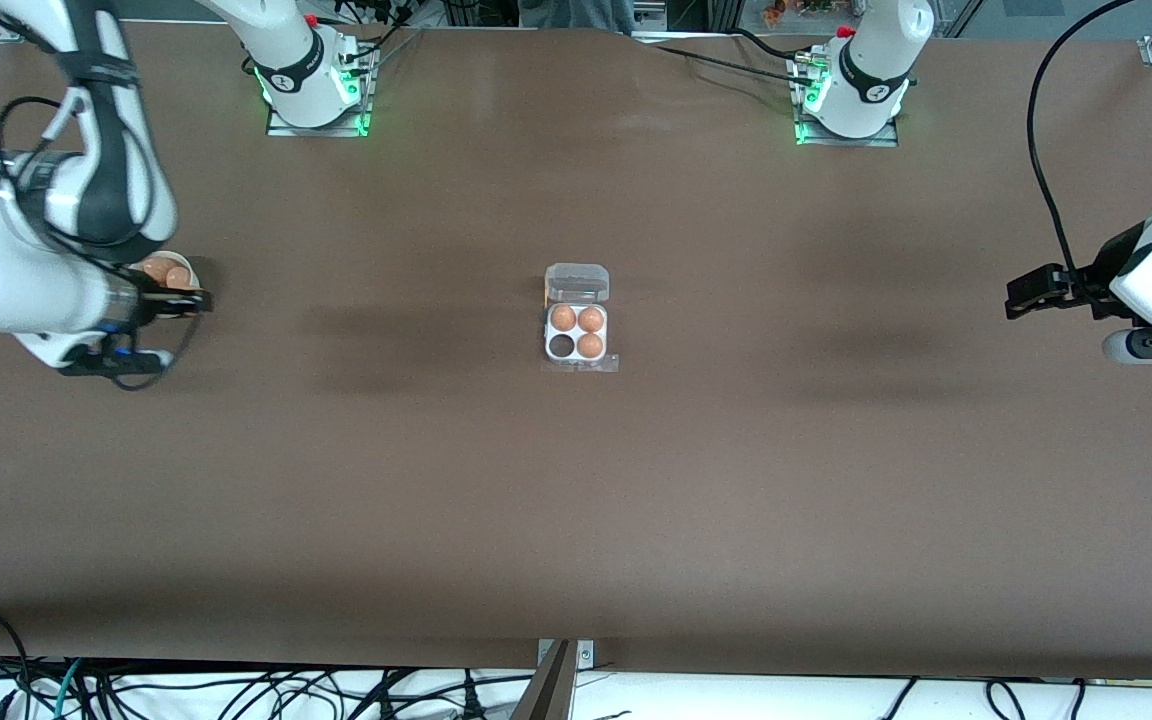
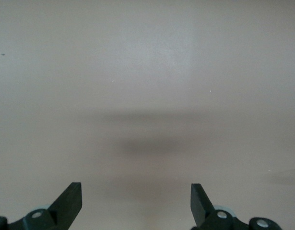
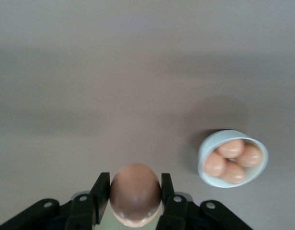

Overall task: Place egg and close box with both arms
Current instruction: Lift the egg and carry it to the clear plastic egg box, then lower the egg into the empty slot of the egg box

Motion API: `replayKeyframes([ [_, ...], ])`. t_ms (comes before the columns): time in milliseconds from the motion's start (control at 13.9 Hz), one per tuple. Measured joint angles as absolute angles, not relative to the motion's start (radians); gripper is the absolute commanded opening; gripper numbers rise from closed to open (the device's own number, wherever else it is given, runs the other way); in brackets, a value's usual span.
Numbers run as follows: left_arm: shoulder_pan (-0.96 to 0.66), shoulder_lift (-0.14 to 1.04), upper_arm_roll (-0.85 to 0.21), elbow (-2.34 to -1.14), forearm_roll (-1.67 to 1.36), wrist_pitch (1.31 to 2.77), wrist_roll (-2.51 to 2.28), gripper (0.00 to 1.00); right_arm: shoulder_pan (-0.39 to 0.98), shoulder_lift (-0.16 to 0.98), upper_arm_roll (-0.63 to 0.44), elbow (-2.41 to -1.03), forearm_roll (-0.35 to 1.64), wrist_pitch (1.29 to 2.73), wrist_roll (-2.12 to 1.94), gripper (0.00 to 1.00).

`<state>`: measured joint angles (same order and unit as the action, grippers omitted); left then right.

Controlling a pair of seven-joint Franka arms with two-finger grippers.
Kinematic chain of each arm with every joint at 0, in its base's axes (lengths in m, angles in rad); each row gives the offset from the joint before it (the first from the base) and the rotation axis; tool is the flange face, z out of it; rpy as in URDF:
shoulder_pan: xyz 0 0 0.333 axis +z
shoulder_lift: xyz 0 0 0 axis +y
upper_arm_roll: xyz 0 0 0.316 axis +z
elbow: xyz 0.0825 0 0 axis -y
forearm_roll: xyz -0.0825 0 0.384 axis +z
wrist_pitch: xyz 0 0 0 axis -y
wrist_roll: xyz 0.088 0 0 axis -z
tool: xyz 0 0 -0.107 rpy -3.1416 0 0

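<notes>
Box (image 1: 577,333): in the middle of the table (image 1: 576,500), lid open, three eggs (image 1: 577,327) inside, one cup empty.
Bowl (image 1: 172,272): at the right arm's end, eggs in it.
Right gripper (image 1: 186,302): over the bowl.
Left gripper (image 1: 1021,297): waits over the table's other end.

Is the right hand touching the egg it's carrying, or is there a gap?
Touching. The right wrist view shows the right hand shut on the egg, a finger pressed against each side with no gap visible, above the table and clear of the bowl.
</notes>
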<state>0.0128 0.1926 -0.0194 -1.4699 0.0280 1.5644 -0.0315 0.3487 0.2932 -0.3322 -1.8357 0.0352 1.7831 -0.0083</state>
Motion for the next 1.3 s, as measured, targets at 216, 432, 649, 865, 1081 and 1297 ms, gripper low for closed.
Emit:
replayKeyframes([
  [216, 0.013, 0.193, -0.020, -1.470, 0.028, 1.564, -0.032, 1.00, 0.507, 0.387, -0.329, -1.717, 0.109, 1.742, 0.195, 0.34],
  [432, 0.013, 0.195, -0.020, -1.470, 0.028, 1.564, -0.032, 1.00, 0.628, 0.511, -0.328, -1.584, 0.220, 1.731, 0.339, 0.34],
  [649, 0.013, 0.195, -0.020, -1.470, 0.028, 1.564, -0.032, 1.00, 0.711, 0.627, -0.328, -1.459, 0.333, 1.728, 0.445, 0.34],
  [865, 0.013, 0.196, -0.021, -1.470, 0.028, 1.564, -0.032, 1.00, 0.760, 0.721, -0.311, -1.334, 0.389, 1.728, 0.545, 0.34],
  [1081, 0.013, 0.197, -0.021, -1.470, 0.028, 1.564, -0.032, 1.00, 0.763, 0.784, -0.248, -1.234, 0.398, 1.751, 0.682, 0.34],
  [1297, 0.013, 0.198, -0.021, -1.470, 0.028, 1.564, -0.032, 1.00, 0.762, 0.813, -0.208, -1.208, 0.414, 1.812, 0.737, 0.34],
])
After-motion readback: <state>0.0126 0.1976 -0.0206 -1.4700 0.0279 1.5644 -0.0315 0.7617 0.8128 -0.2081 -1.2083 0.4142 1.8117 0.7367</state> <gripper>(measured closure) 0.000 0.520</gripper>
